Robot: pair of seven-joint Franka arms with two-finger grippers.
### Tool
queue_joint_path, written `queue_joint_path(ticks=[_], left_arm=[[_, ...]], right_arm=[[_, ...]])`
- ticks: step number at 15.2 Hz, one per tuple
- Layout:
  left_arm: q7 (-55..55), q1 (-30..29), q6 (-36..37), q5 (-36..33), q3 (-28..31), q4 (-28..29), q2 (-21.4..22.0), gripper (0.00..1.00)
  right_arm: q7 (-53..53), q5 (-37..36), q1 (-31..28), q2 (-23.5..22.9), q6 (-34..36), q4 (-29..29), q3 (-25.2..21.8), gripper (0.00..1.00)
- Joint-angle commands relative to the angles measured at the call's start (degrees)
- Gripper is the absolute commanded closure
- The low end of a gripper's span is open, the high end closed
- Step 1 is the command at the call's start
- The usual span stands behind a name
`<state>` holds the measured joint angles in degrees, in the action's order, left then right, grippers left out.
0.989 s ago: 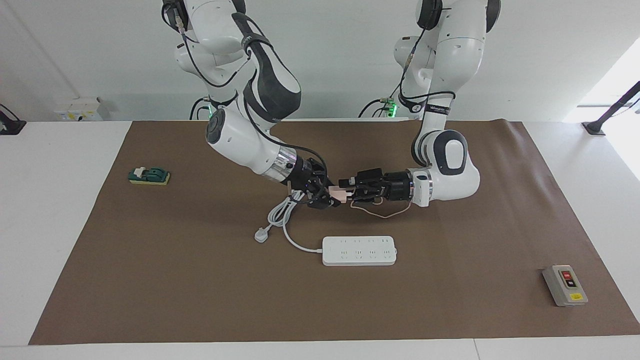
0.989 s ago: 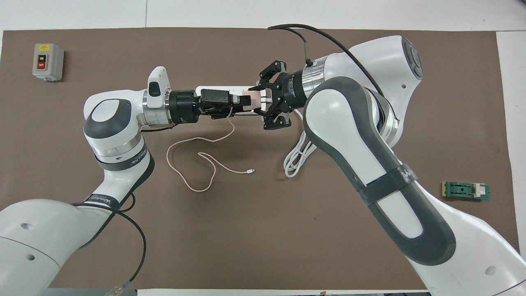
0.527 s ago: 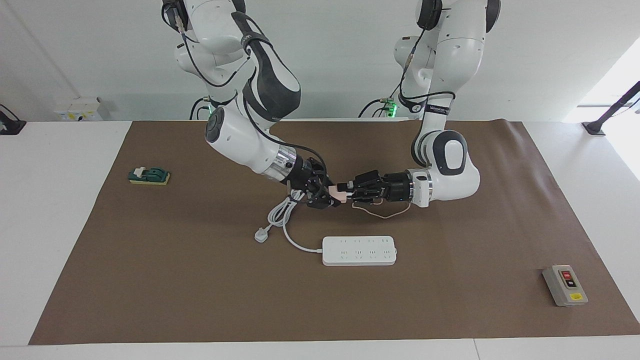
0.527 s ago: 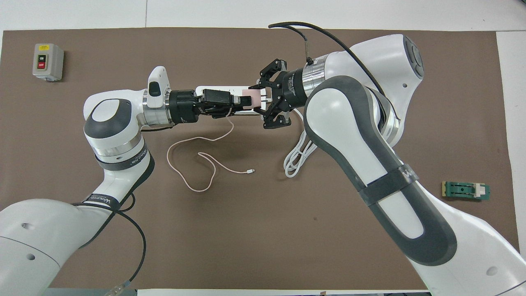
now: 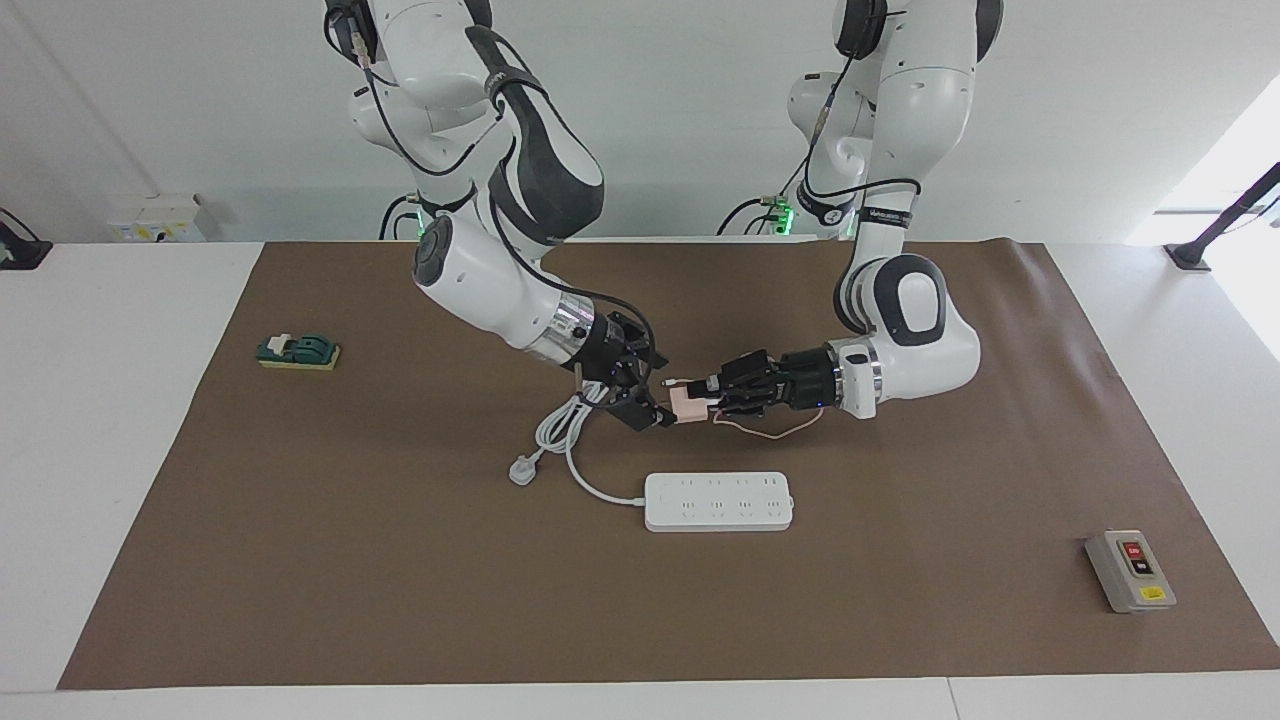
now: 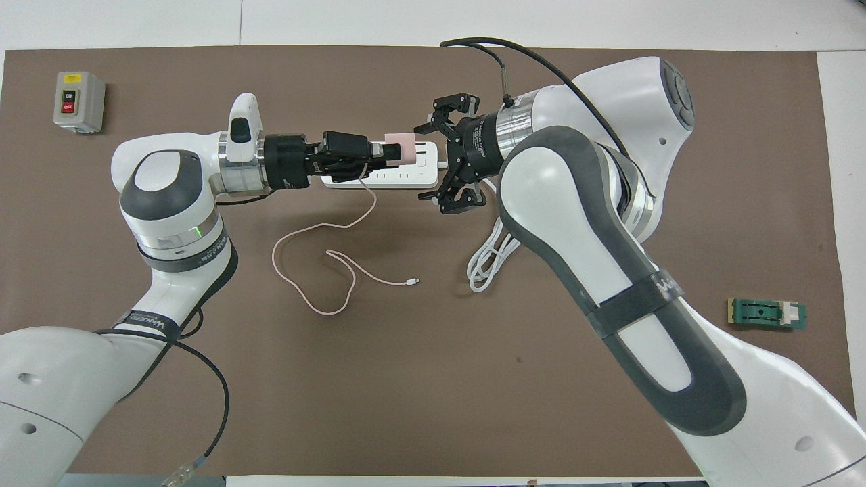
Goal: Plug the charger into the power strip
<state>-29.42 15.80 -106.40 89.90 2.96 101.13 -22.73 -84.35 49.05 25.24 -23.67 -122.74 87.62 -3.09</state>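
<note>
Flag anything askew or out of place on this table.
Nothing damaged or spilled. The power strip lies flat; its thick white cord is loosely bunched nearer the robots. The charger is off the table, in the left claw; its pink cable sprawls in loops.

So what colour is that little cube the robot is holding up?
Pale pink. The charger, with its thin pink cable, shows best in the overhead view.

Grey switch box, green block
</note>
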Motion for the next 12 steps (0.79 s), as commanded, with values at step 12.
queue_joint_path(ticks=[12], left_arm=[[37.77,-13.07,13.93,-60.62,0.55,-6.72,15.08,1.0]], right_arm=[[1.88,-10.8,-9.5,3.98,6.79,-1.14,-2.36,0.0]])
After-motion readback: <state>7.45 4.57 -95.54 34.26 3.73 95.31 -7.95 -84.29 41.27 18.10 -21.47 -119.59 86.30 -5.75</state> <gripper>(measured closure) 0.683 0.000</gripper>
